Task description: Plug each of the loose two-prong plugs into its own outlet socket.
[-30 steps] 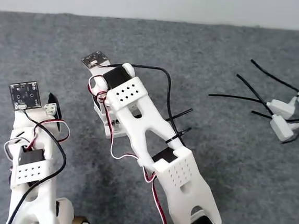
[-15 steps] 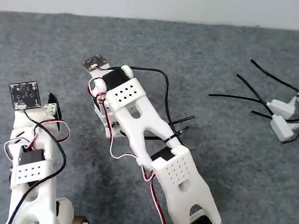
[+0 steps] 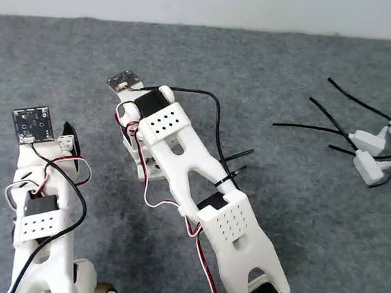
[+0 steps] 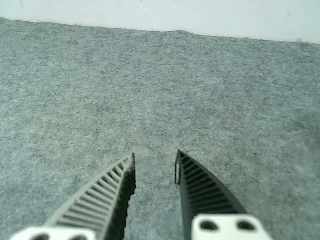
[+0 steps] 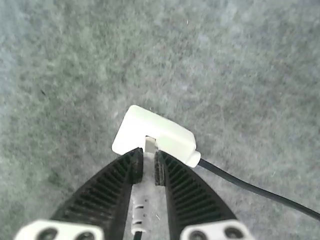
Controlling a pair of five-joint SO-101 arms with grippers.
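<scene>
My right gripper (image 5: 146, 157) is clamped on a white two-prong plug (image 5: 149, 144), its long axis pointing to twelve o'clock and touching the white rectangular plastic socket block (image 5: 165, 132). My left gripper (image 4: 155, 165) is parted and empty.

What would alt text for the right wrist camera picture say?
The right gripper, two black ribbed fingers, is shut on a pale plug whose metal prong meets a white socket block. A black cable runs from the block across grey carpet.
</scene>
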